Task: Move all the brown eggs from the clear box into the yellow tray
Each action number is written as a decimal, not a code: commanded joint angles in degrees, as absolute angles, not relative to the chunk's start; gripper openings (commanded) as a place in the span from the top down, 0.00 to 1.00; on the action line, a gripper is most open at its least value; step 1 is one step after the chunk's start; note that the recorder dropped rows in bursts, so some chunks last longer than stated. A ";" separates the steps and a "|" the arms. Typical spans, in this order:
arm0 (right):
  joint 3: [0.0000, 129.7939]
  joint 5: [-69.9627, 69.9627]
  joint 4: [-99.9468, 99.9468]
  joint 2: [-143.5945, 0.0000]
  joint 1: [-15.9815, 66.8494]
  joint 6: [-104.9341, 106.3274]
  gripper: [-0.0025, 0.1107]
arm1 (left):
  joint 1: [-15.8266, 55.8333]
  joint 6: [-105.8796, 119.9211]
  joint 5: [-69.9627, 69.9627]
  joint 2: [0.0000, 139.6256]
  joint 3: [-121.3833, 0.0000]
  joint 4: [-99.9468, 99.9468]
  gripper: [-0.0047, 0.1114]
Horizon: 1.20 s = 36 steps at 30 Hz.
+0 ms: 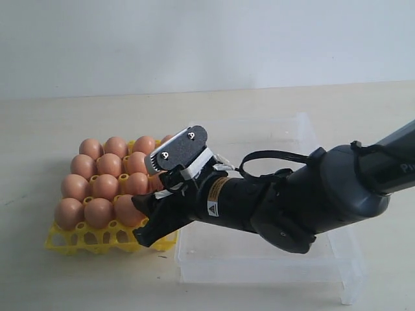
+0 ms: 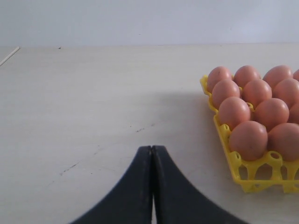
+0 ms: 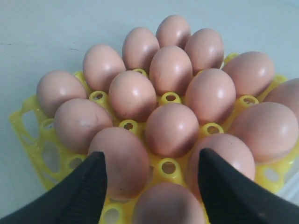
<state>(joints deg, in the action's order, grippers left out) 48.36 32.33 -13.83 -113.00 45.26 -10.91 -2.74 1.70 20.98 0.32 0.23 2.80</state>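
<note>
The pale tabletop (image 1: pixel 65 278) is carrying everything. The large shallow clear plastic box (image 1: pixel 246 256) is lying on its right side in the exterior view and is showing no eggs inside.

The right arm is reaching across that box to the bright yellow lattice egg tray (image 1: pixel 91 238), which is sitting just beside the box on the left. All sixteen smooth orange-brown oval eggs (image 1: pixel 104 186) are sitting in its cups.

The right pincer (image 3: pixel 152 154) is hanging over the tray corner nearest the box with its jaws spread wide. The last egg (image 3: pixel 168 205) is sitting between them, directly under the wrist. A strip of yellow tray is showing between it and one finger. The other finger is looking close to the shell, and contact there cannot be told. It is probably resting in its cup rather than being gripped.

The left pincer (image 2: pixel 152 148) is pointing along the bare tabletop with its jaws pressed together on nothing. It is apart from the tray's far side, so the right arm is the one at the egg.

Some eggs are standing on end, long axis upright and rounded top pointing up, while others are leaning in their cups. The neighbours are crowding both fingers, so any withdrawal is looking safest straight up.
</note>
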 commanded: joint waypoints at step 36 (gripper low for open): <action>7.19 9.40 3.12 -34.73 11.87 -1.70 0.98 | -2.24 1.59 20.27 0.00 0.00 3.11 0.96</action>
